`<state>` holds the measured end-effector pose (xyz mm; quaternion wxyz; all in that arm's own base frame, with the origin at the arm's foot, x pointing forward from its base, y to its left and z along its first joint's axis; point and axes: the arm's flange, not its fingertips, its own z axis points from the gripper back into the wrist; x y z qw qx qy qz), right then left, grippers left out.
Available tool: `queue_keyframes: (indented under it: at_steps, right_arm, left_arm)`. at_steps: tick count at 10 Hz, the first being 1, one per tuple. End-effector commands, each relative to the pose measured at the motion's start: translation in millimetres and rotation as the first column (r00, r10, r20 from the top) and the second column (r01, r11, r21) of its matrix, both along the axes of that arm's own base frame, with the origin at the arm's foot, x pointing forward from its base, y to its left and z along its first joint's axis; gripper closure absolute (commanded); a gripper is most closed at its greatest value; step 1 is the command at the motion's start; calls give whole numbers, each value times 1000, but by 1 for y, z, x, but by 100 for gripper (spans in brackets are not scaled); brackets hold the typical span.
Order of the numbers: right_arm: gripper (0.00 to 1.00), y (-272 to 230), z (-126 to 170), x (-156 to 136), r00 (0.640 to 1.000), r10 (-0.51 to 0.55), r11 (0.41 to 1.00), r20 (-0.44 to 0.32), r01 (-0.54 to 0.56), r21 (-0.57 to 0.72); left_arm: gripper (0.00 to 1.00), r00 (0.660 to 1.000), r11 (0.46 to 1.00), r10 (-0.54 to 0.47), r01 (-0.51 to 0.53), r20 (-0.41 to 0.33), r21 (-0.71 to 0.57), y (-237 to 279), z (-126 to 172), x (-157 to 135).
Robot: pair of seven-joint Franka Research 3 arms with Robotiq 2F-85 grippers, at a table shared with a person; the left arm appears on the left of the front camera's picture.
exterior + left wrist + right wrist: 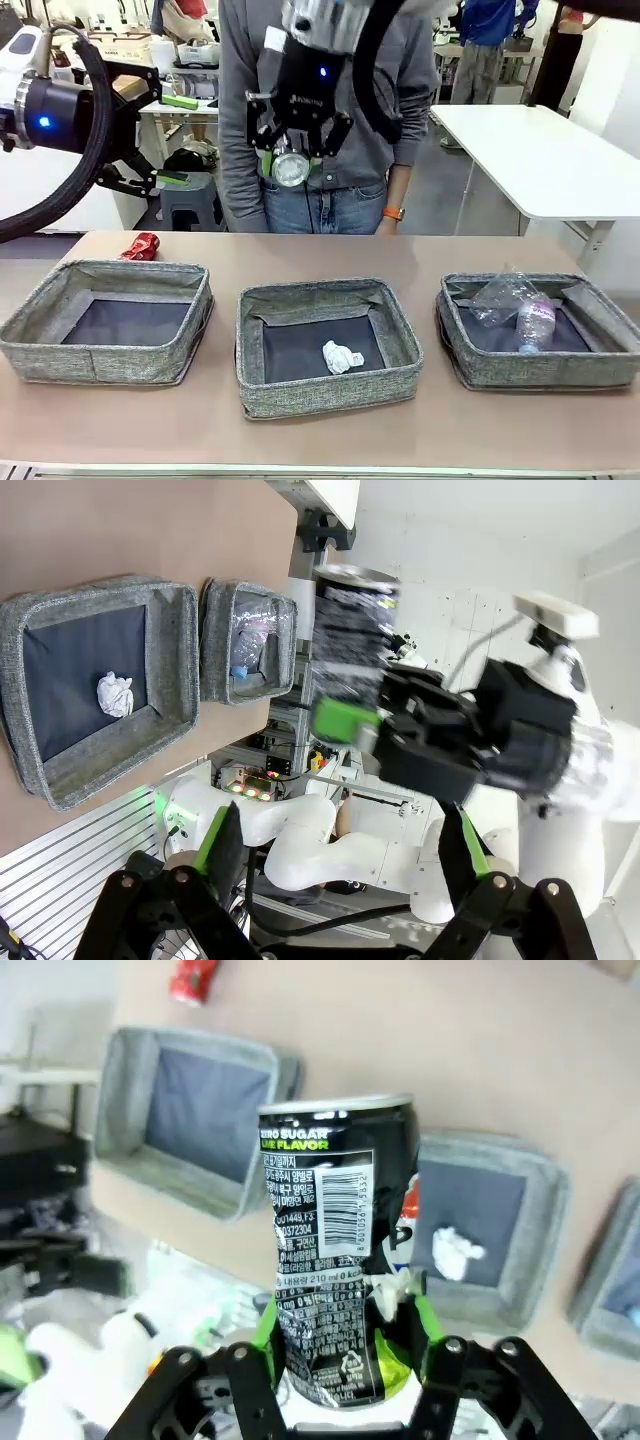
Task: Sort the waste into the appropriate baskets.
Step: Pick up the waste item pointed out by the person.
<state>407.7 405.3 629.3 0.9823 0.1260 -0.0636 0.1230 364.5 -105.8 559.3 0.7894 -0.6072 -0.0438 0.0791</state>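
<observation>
Bench (320, 445) with three grey baskets: left basket (100, 362), middle basket (330, 392), right basket (540, 372). Left gripper (148, 132), raised, jaws apart. Right gripper (291, 165), high above the bench, jaws clamped on the dark-silver can (335, 1220). Bottle (535, 325) and clear plastic bag in the right basket. Red can (141, 246) on the bench behind the left basket. Tissue (341, 357) in the middle basket.
</observation>
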Motion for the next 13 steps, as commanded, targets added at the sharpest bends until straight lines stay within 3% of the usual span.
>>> queue_keyframes:
  at_steps: [1, 4, 7, 9, 10, 13]
  right_arm:
    - [47, 17, 32, -4, 999, -20, 996, 37, 23, -82]
    - [47, 26, 80, -12, 997, -50, 983, 52, 59, -176]
    - [47, 27, 108, -11, 989, -97, 966, 112, 120, -227]
    - [47, 27, 112, -6, 983, -111, 959, 147, 145, -243]
    - [47, 9, 97, -14, 992, -66, 974, 104, 87, -210]
    - [47, 9, 97, -14, 992, -66, 974, 104, 87, -210]
  left_arm:
    - [0, 1000, 1000, 12, -12, -2, -25, -2, 1, -1]
    - [0, 1000, 1000, 12, -12, -2, -25, -2, 1, -1]
    - [0, 1000, 1000, 12, -12, -2, -25, -2, 1, -1]
    - [0, 1000, 1000, 12, -12, -2, -25, -2, 1, -1]
    - [0, 1000, 1000, 12, -12, -2, -25, -2, 1, -1]
    - [0, 1000, 1000, 12, -12, -2, -25, -2, 1, -1]
